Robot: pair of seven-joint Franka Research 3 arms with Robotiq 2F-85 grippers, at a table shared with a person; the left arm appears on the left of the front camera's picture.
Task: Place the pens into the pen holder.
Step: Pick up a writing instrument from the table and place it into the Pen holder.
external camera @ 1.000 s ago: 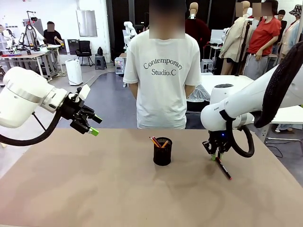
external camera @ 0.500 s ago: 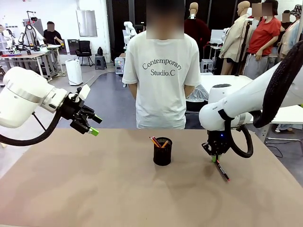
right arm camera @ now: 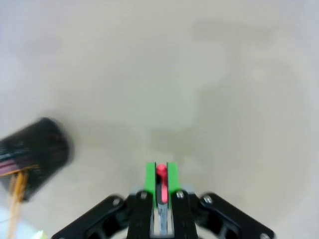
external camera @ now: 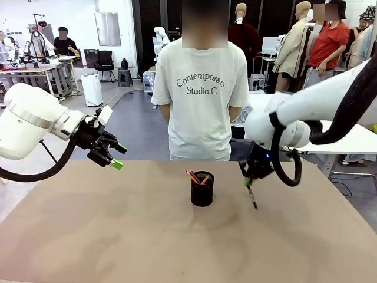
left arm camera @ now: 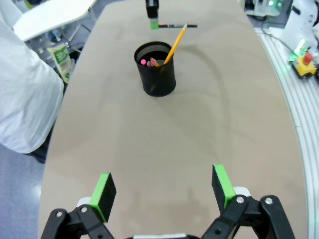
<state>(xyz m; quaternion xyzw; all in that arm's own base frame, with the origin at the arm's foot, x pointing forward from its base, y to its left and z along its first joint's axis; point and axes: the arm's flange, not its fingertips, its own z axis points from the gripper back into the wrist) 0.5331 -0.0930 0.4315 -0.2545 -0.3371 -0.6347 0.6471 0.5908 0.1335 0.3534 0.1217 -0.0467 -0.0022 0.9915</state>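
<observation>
Desk point(external camera: 118, 236): brown, person in white shirt point(external camera: 203, 88) behind.
Front: right pincer point(external camera: 250, 182) clenched on black pen point(external camera: 253, 197), raised just right of pen holder point(external camera: 202, 188); left pincer point(external camera: 115, 157) released, aloft.
Left wrist: yellow pen point(left arm camera: 173, 46) and pink pen point(left arm camera: 149, 62) inside holder.
Right wrist: red tip point(right arm camera: 161, 172) between pads.

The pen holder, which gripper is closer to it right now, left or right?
Right. The right gripper, shut on the black pen, hangs just to the right of the pen holder. The left gripper hovers open, farther off to its left.
</observation>
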